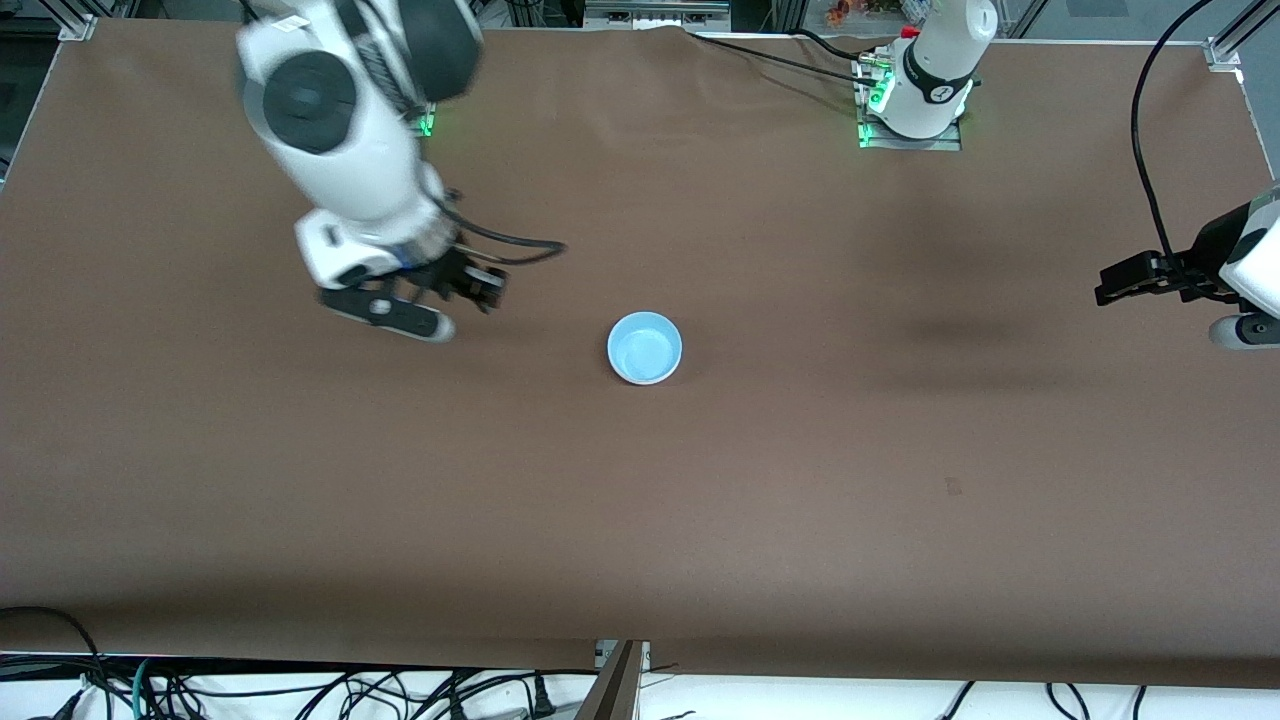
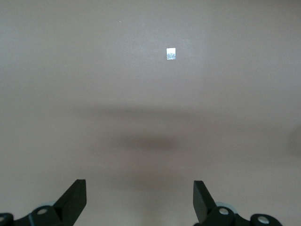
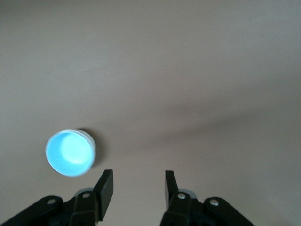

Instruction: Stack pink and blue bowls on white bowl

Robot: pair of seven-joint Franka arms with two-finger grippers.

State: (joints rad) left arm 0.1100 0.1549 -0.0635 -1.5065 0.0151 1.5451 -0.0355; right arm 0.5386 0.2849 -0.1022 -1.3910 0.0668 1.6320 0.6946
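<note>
The blue bowl (image 1: 645, 345) sits upright near the middle of the table, also seen in the right wrist view (image 3: 69, 153). A thin white edge (image 1: 647, 380) shows under its rim, so it seems nested on the white bowl. The pink bowl is hidden. My right gripper (image 1: 458, 308) hangs above the cloth beside the bowl, toward the right arm's end, open (image 3: 138, 182) with nothing between its fingers. My left gripper (image 1: 1235, 325) waits at the left arm's end of the table, open (image 2: 139, 195) and empty over bare cloth.
Brown cloth (image 1: 800, 480) covers the whole table. A small white scrap (image 2: 171, 54) lies on it below the left gripper. Cables (image 1: 780, 60) run along the edge by the arm bases, and one loops by the right wrist (image 1: 520, 245).
</note>
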